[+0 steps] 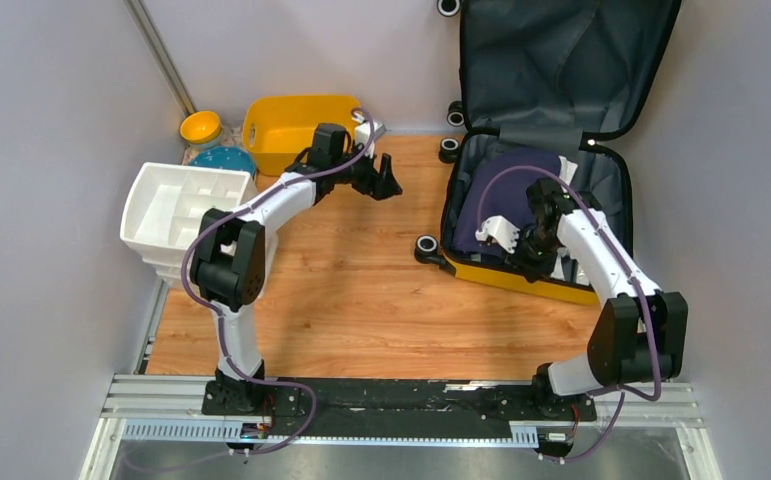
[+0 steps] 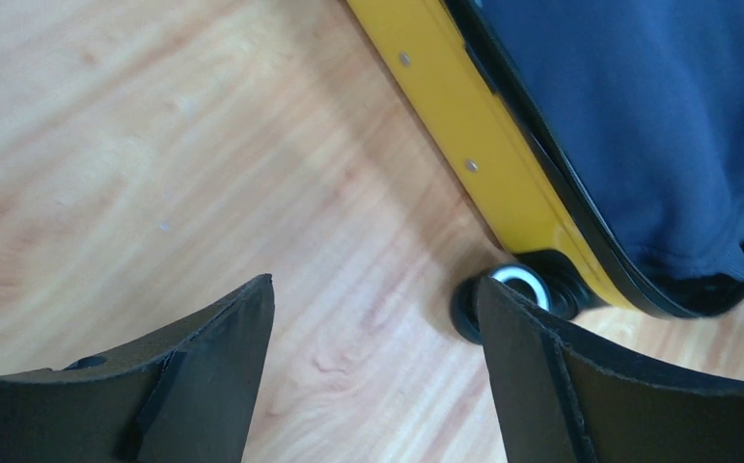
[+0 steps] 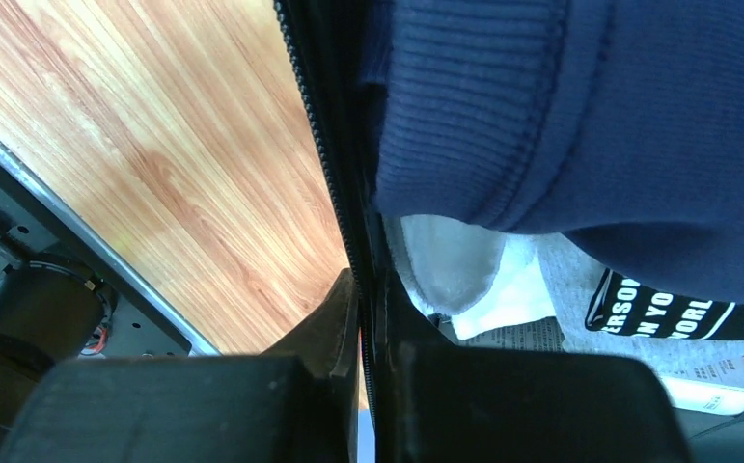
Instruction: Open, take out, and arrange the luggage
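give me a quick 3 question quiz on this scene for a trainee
1. True or false: the luggage is closed.
2. Is the right gripper, at the luggage's near rim, open or shut?
3. The left gripper hangs over: A) the table B) the luggage C) the right gripper

Key: 1 false; 2 shut; 3 A
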